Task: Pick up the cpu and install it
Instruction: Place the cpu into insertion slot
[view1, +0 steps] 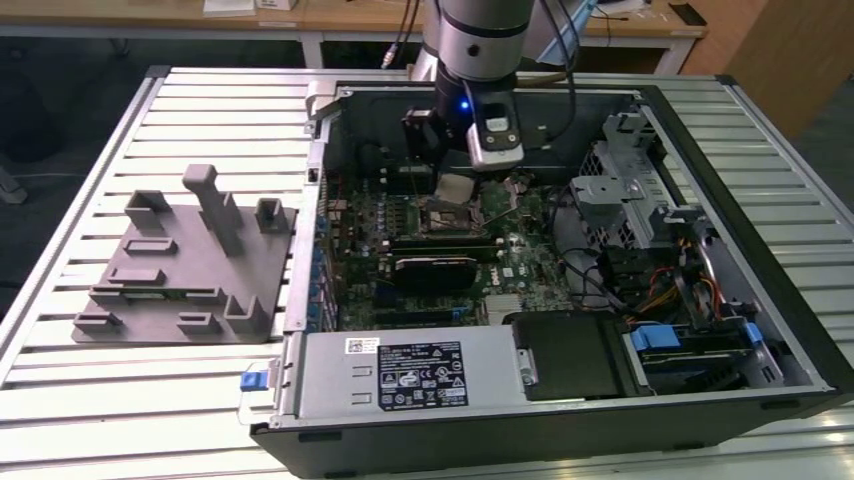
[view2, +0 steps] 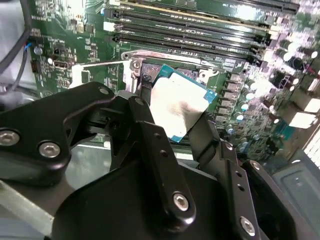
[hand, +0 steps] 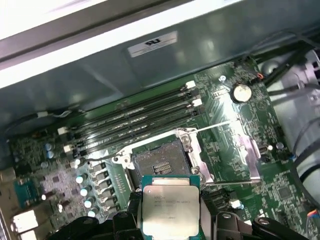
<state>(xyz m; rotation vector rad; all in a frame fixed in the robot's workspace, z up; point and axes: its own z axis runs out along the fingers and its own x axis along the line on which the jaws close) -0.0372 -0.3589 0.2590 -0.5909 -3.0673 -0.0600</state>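
The gripper (view2: 174, 111) clamps the cpu (hand: 170, 207): flat square, silver top, green rim.

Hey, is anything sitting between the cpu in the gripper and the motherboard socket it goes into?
Nothing visible does. The gripper holds the cpu over the open socket; the socket's cavity lies bare and its metal cover plate is swung aside.
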